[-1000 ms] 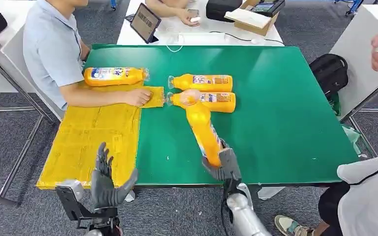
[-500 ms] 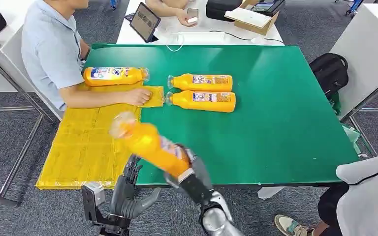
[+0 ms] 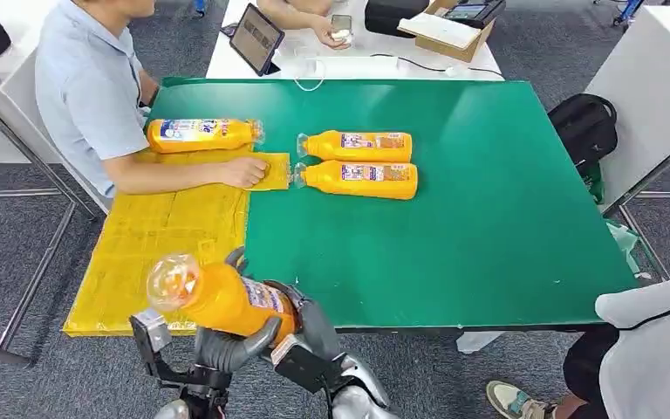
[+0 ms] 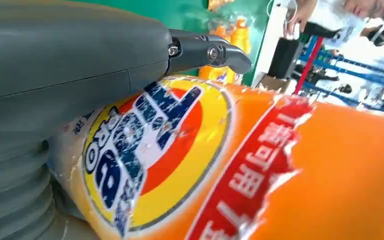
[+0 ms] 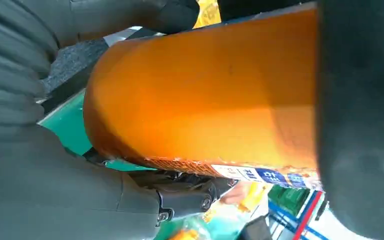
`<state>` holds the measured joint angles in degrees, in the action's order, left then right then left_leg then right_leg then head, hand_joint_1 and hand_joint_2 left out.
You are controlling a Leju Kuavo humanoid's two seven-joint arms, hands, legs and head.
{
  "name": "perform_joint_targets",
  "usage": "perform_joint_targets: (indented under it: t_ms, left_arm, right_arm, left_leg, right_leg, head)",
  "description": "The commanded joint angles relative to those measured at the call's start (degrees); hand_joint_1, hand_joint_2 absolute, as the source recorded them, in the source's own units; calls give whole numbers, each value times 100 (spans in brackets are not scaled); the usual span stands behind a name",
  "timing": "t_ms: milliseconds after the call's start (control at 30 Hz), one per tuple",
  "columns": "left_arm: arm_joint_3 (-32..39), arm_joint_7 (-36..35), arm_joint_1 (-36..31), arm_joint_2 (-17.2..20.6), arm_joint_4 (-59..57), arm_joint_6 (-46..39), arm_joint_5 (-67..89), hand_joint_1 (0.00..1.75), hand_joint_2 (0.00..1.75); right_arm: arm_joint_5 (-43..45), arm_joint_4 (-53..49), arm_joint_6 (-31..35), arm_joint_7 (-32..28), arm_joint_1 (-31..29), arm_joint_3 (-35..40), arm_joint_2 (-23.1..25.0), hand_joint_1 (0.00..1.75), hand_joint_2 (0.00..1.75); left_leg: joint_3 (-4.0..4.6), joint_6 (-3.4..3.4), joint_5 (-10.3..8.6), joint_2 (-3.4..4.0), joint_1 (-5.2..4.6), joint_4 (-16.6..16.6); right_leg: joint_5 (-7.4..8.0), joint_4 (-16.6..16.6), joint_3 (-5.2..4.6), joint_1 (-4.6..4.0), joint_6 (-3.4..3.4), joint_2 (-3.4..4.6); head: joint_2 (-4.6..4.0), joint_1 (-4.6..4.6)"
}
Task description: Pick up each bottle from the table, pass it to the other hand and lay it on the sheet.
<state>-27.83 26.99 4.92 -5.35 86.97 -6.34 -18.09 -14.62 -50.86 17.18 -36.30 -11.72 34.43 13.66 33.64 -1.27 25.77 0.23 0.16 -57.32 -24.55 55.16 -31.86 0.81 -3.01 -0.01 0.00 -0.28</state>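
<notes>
Since half a second ago, the held orange detergent bottle (image 3: 222, 301) has swung higher and further toward the robot's left, and it is now held in the air over the near edge of the green tabletop (image 3: 488, 218), beside the near corner of the yellow sheet (image 3: 153, 253). The left hand (image 3: 227, 345) has come up under it, where before it hung apart with spread fingers.

The bottle lies tilted, its clear cap end (image 3: 170, 281) pointing left and toward the camera. The right hand (image 3: 301, 319) grips its base end, with dark fingers wrapped round the orange body in the right wrist view. The left hand reaches round the bottle from below, its thick grey thumb (image 4: 80, 60) lying across the printed label (image 4: 145, 150) and its fingers still open, so only the right hand holds it.

On the sheet's far end lies one orange bottle (image 3: 201, 134), cap to the right. Two more bottles (image 3: 358, 145) (image 3: 358, 179) lie side by side on the green, just beside the sheet's far corner, caps toward it. A seated person's hand (image 3: 246, 172) rests on that corner.
</notes>
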Motion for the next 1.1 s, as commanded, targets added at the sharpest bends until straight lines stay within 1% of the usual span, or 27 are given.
perform_joint_targets:
  t_ms: [33,67,100,167,200,300,333,400,433,500,533,600,633,667,700,767,800,833,867,967,1100]
  left_arm:
    - [-94,-30,-209,22,40,143,-94,175,175]
    - [-83,-42,-186,27,29,140,-117,175,175]
    - [-67,-44,-95,68,62,139,-181,175,175]
    - [-38,-32,24,122,118,144,-267,175,175]
    - [-16,-42,70,126,162,157,-354,175,175]
    - [83,-123,181,179,255,136,-606,175,175]
    - [158,-58,190,193,271,79,-578,175,175]
    - [245,-25,247,129,312,54,-579,175,175]
    - [409,-36,295,81,353,-44,-581,175,175]
    - [612,-11,333,112,417,-98,-548,175,175]
    - [786,10,376,116,462,-115,-535,175,175]
    - [1134,-3,413,141,540,-12,-383,175,175]
    - [1312,45,427,143,555,-187,-108,175,175]
    - [1442,43,441,191,554,-303,103,175,175]
    - [1607,21,457,206,537,-296,338,175,175]
    - [1923,72,416,232,408,-828,1003,175,175]
    - [2068,75,379,234,349,-812,1071,175,175]
    - [2219,148,359,189,351,-884,1178,175,175]
    - [2316,91,356,194,382,-662,999,175,175]
    - [2605,-55,390,35,538,-157,582,175,175]
    - [2713,-211,220,-38,418,-137,461,175,175]
  right_arm:
    - [13,1001,-1,-10,-269,517,88,115,175]
    - [22,998,25,-11,-268,509,104,24,175]
    - [89,982,44,-15,-275,503,150,0,175]
    - [127,933,104,-39,-277,514,190,0,175]
    - [129,912,145,-40,-276,527,196,0,0]
    - [176,821,347,-104,-224,578,175,0,0]
    - [188,817,404,-133,-208,600,149,0,0]
    - [190,789,392,-138,-187,645,103,0,0]
    - [229,638,524,-205,-97,617,27,0,0]
    - [224,387,665,-239,29,598,-104,0,0]
    - [193,133,933,-269,172,504,-193,0,0]
    - [94,-371,1084,-143,400,330,-369,0,0]
    - [-3,-553,1227,-36,510,213,-431,0,0]
    - [-11,-735,1249,-14,612,108,-507,0,0]
    - [-65,-929,1238,32,743,-49,-556,0,0]
    - [-274,-1103,1663,82,925,-295,-635,0,0]
    - [-263,-1191,1669,93,1003,-391,-685,0,0]
    - [-220,-1201,1771,147,1068,-576,-657,0,0]
    - [-180,-1162,1785,183,1088,-725,-655,0,0]
    - [-104,-927,1804,117,1056,-1164,-521,0,0]
    - [36,-742,1644,45,984,-1314,-380,0,0]
  left_leg:
    - [-11,6,1,-14,4,2]
    - [-10,4,0,-8,4,3]
    - [-16,6,3,-10,4,3]
    - [-17,7,5,-8,4,3]
    - [-14,6,5,-1,2,2]
    - [-10,6,5,4,3,3]
    - [-23,10,12,5,4,3]
    - [-7,6,2,-8,1,5]
    - [-3,5,1,-8,3,4]
    - [-15,7,6,-6,3,4]
    - [-5,5,2,-9,3,3]
    - [-10,5,2,-15,3,6]
    - [-2,4,0,-16,3,5]
    - [-14,7,4,-22,5,5]
    - [-6,5,1,-18,3,6]
    - [-16,7,5,-19,3,8]
    - [-8,5,0,-20,2,9]
    - [-4,4,-2,-21,0,9]
    - [-15,8,3,-24,3,9]
    - [-15,8,5,-18,2,4]
    - [4,4,0,-11,2,1]
  right_leg:
    - [-5,-3,16,-4,9,-13]
    - [-3,-4,12,-4,7,-8]
    - [-6,-3,19,-4,11,-10]
    - [-8,-2,20,-4,11,-8]
    - [-6,0,14,-2,10,0]
    - [-4,-2,13,-3,10,5]
    - [-10,0,25,-4,16,7]
    - [-5,-1,11,-1,9,-7]
    - [-2,-3,8,-3,8,-5]
    - [-7,-1,19,-4,12,-4]
    - [-2,-3,11,-4,8,-6]
    - [-5,-6,16,-3,9,-13]
    - [-3,-5,9,-3,7,-15]
    - [-8,-4,21,-6,13,-19]
    - [-5,-5,12,-2,9,-15]
    - [-9,-6,21,-4,13,-16]
    - [-5,-6,14,-2,8,-17]
    - [-4,-5,9,0,8,-18]
    - [-10,-4,21,-3,13,-21]
    - [-10,0,20,-3,15,-15]
    - [-2,1,0,-2,7,-9]
  head:
    - [0,0]
    - [0,0]
    - [0,-2]
    - [0,2]
    - [0,2]
    - [0,2]
    - [0,0]
    - [0,2]
    - [0,2]
    - [0,2]
    - [0,2]
    - [0,0]
    - [0,2]
    - [0,2]
    - [0,2]
    - [0,2]
    - [0,2]
    - [0,0]
    - [0,2]
    - [0,2]
    - [0,2]
